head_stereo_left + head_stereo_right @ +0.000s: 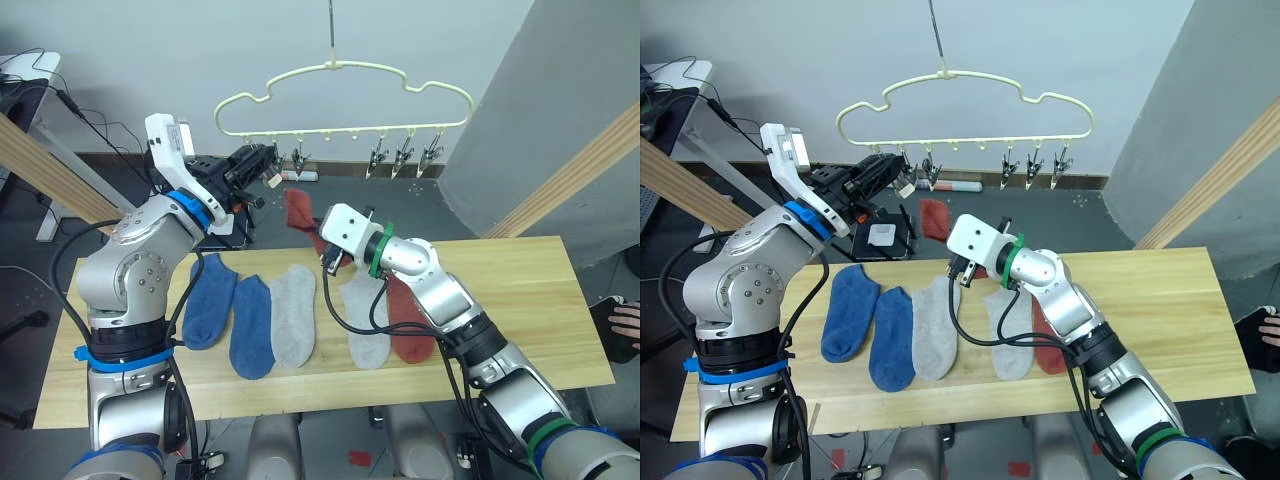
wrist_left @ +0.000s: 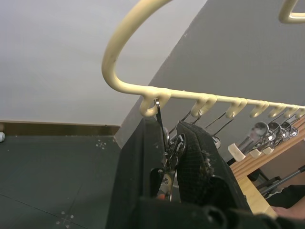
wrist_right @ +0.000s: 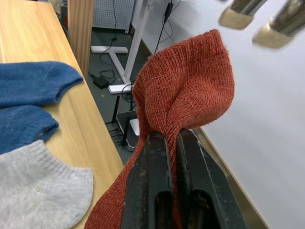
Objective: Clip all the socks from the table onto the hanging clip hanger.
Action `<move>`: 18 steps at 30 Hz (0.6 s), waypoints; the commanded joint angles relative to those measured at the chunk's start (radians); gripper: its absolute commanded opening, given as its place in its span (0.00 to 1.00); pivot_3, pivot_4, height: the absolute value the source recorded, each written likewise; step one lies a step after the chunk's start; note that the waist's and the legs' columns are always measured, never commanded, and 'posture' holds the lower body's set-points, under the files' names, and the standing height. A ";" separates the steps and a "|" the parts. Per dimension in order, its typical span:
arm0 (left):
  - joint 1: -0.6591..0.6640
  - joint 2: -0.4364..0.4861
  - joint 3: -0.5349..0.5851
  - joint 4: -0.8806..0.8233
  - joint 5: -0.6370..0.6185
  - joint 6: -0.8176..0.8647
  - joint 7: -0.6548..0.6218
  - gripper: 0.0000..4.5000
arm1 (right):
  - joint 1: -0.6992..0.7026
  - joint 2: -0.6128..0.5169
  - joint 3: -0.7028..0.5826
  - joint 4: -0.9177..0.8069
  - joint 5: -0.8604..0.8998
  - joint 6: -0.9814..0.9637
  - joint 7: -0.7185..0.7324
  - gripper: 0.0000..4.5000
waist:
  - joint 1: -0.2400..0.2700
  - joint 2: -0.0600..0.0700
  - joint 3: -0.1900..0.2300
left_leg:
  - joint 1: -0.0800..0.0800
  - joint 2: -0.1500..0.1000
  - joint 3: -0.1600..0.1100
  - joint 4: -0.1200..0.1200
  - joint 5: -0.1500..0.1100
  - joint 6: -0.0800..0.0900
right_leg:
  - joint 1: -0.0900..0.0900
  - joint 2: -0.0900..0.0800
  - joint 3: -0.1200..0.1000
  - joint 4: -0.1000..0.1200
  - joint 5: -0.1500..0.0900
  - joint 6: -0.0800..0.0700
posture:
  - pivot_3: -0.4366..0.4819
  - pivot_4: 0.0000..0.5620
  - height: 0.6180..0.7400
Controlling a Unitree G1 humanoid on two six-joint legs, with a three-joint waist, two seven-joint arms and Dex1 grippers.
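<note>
The pale yellow clip hanger (image 1: 345,70) hangs above the far side of the table (image 1: 540,300). My left gripper (image 1: 262,165) is raised to its row of clips and shut on the leftmost metal clip (image 2: 167,151). Three free clips (image 1: 405,158) hang toward the right end. My right gripper (image 3: 170,138) is shut on a rust red sock (image 1: 300,215), held up above the table's far edge, just below the clips. On the table lie two blue socks (image 1: 208,300) (image 1: 252,325), two light grey socks (image 1: 293,315) (image 1: 365,320) and another rust red sock (image 1: 410,325).
Thick wooden poles slant up at the left (image 1: 50,170) and right (image 1: 570,180) of the table. A person's hand (image 1: 625,325) shows at the right edge. Cables and a desk leg stand on the floor at the far left.
</note>
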 commanded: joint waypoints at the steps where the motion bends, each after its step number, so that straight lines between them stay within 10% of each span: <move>1: -0.002 0.006 0.010 -0.060 -0.018 -0.007 -0.002 0.10 | -0.021 0.019 -0.012 -0.020 0.001 -0.039 0.000 0.00 | 0.000 0.000 0.000 | 0.000 0.000 0.000 0.000 0.000 0.000 | 0.000 0.000 0.000 0.000 0.000 0.000 | 0.37 0.66 1.00; 18: 0.004 -0.002 0.008 -0.070 -0.023 -0.006 0.009 0.10 | -0.015 0.034 -0.005 -0.013 -0.005 -0.079 0.012 0.00 | 0.001 0.000 0.000 | 0.000 0.000 0.000 0.000 0.000 0.000 | 0.000 0.000 0.000 0.000 0.000 0.000 | 0.38 0.65 1.00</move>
